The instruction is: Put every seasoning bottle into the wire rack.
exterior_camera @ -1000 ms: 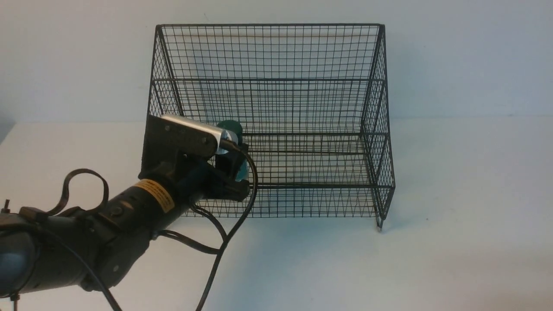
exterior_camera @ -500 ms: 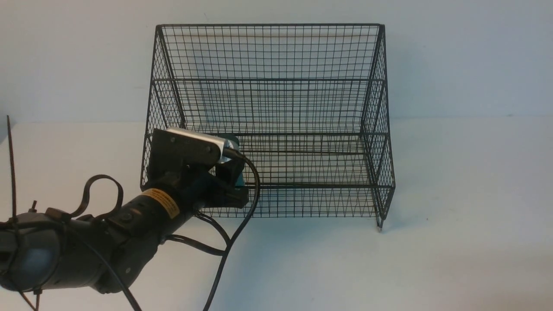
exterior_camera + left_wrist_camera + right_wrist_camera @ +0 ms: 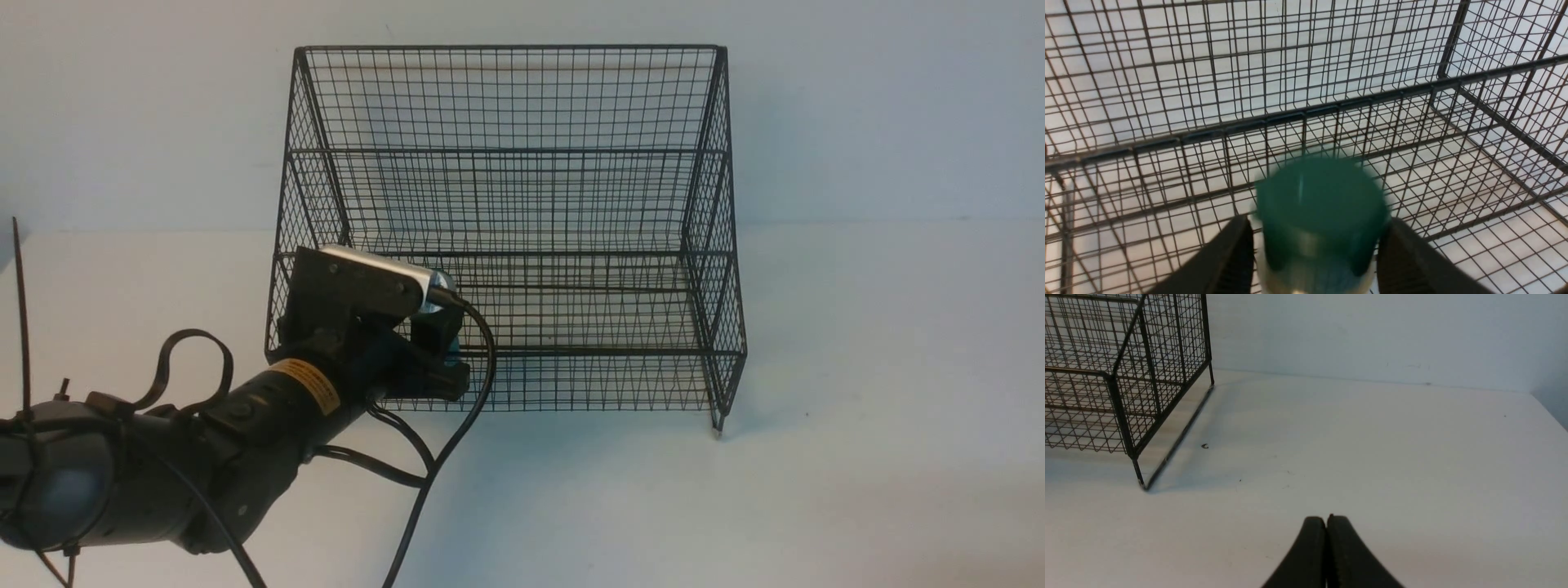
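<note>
The left arm (image 3: 163,474) reaches up from the near left corner of the table (image 3: 857,408) to the left front of the rack (image 3: 506,151). A black cable (image 3: 457,392) loops down from its wrist. In the front view the left gripper (image 3: 441,347) sits at the left end of the rack's lowest, front tier, and the wrist hides nearly all of what is between its fingers.

The left wrist view shows this better. The two dark fingers (image 3: 1229,261) are opening on either side of the bottle (image 3: 1321,212), easing off its clear body just below the green cap (image 3: 1323,192). The bottle is upright, with its cap blurred. Around it is the mesh floor of the low tier, and a thick rail crosses beyond it. Its base is out of sight, so I cannot tell whether it stands on the mesh or hangs above it.

The rest of the rack, to the right, holds nothing, and its tall grid back stands against the pale wall (image 3: 898,106).

The right gripper (image 3: 1326,526) shows only in its own wrist view. It is over bare table, well apart from the rack's right front foot (image 3: 1141,484), with its fingers pressed together on nothing
</note>
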Robot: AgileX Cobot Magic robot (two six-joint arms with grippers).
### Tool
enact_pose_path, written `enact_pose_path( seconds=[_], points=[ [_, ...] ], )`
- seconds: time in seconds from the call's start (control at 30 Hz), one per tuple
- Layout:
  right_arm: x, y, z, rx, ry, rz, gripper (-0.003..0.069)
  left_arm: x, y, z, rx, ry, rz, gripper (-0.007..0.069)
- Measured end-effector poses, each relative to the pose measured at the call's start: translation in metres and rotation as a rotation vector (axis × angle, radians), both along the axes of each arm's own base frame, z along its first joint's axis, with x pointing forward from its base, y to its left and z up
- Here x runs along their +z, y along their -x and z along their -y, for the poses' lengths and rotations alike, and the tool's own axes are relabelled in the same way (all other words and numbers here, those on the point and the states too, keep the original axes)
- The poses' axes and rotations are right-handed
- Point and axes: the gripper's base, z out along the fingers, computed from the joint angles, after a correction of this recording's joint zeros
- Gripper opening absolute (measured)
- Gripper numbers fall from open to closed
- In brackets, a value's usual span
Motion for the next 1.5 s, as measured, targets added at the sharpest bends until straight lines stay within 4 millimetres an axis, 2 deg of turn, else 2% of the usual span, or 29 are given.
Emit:
enact_pose_path(
  seconds=[0.4, 0.53, 0.63, 0.7, 0.8, 0.83, 0.87, 0.9, 0.93, 1.03, 1.1, 1.13, 1.17, 1.23, 1.27, 1.3, 1.4, 1.5],
  points=[
    [0.000, 0.000, 0.000, 0.000, 0.000, 0.000, -0.0015, 0.005, 0.002, -0.002, 0.006, -0.024, -0.047, 0.0387],
    [0.000, 0.000, 0.000, 0.000, 0.000, 0.000, -0.0015, 0.022, 0.011, -0.006, 0.010, -0.043, -0.077, 0.0387],
    [0.000, 0.000, 0.000, 0.000, 0.000, 0.000, -0.0015, 0.044, 0.023, -0.012, 0.015, -0.059, -0.101, 0.0387],
    [0.000, 0.000, 0.000, 0.000, 0.000, 0.000, -0.0015, 0.062, 0.035, -0.018, 0.020, -0.064, -0.103, 0.0380],
    [0.000, 0.000, 0.000, 0.000, 0.000, 0.000, -0.0015, 0.087, 0.053, -0.026, 0.025, -0.059, -0.085, 0.0321],
    [0.000, 0.000, 0.000, 0.000, 0.000, 0.000, -0.0015, 0.101, 0.065, -0.032, 0.028, -0.053, -0.068, 0.0259],
    [0.000, 0.000, 0.000, 0.000, 0.000, 0.000, -0.0015, 0.104, 0.067, -0.033, 0.029, -0.051, -0.065, 0.0238],
    [0.000, 0.000, 0.000, 0.000, 0.000, 0.000, -0.0015, 0.115, 0.076, -0.037, 0.031, -0.041, -0.042, 0.0192],
    [0.000, 0.000, 0.000, 0.000, 0.000, 0.000, -0.0015, 0.128, 0.091, -0.044, 0.034, -0.036, -0.027, 0.0096],
    [0.000, 0.000, 0.000, 0.000, 0.000, 0.000, -0.0015, 0.151, 0.119, -0.056, 0.040, -0.011, 0.030, 0.0016],
    [0.000, 0.000, 0.000, 0.000, 0.000, 0.000, -0.0015, 0.161, 0.134, -0.063, 0.042, 0.004, 0.064, 0.0005],
    [0.000, 0.000, 0.000, 0.000, 0.000, 0.000, -0.0015, 0.170, 0.150, -0.070, 0.045, 0.017, 0.092, -0.0005],
    [0.000, 0.000, 0.000, 0.000, 0.000, 0.000, -0.0015, 0.172, 0.154, -0.072, 0.046, 0.023, 0.105, -0.0005],
    [0.000, 0.000, 0.000, 0.000, 0.000, 0.000, -0.0015, 0.184, 0.180, -0.084, 0.050, 0.052, 0.168, -0.0005],
    [0.000, 0.000, 0.000, 0.000, 0.000, 0.000, -0.0015, 0.183, 0.180, -0.084, 0.050, 0.051, 0.166, -0.0005],
    [0.000, 0.000, 0.000, 0.000, 0.000, 0.000, -0.0015, 0.189, 0.195, -0.090, 0.051, 0.072, 0.210, -0.0005],
    [0.000, 0.000, 0.000, 0.000, 0.000, 0.000, -0.0015, 0.197, 0.215, -0.099, 0.053, 0.104, 0.282, -0.0005],
    [0.000, 0.000, 0.000, 0.000, 0.000, 0.000, -0.0015, 0.200, 0.225, -0.104, 0.053, 0.122, 0.319, -0.0005]
  ],
)
